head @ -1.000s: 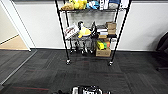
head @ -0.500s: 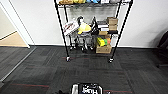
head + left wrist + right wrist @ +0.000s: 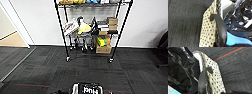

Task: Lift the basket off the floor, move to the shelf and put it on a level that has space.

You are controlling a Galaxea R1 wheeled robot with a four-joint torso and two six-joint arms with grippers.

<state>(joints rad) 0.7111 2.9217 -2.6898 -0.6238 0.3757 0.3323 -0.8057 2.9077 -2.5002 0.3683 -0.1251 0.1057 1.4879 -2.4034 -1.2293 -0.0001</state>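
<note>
Facing the shelf (image 3: 91, 30) head-on, w/ the basket (image 3: 87, 88) low and centred at the robot's front, still resting on the floor by the look of the wrist views; judged not yet carried, robot standing still.

Left wrist cam looks along one short end: woven side (image 3: 208, 31) and a dark arched handle (image 3: 220, 28); right wrist cam shows the opposite end w/ its own handle (image 3: 203, 79); so the basket's long axis runs across between the arms, each about equally near an end. Tool state on either side: can't tell, fingers not visible. Black fabric item w/ white lettering (image 3: 183, 72) fills the basket.

Shelf lies straight ahead of the tools, well apart, carpet between. Mid tiers crowded: cardboard boxes (image 3: 112, 23), yellow item (image 3: 84, 28); upper tier (image 3: 92, 3) also carries stuff, top of rack cropped, so free room there can't be judged. Doorway w/ wooden floor (image 3: 12, 40) off to the left; dark object (image 3: 163, 45) at far right.
</note>
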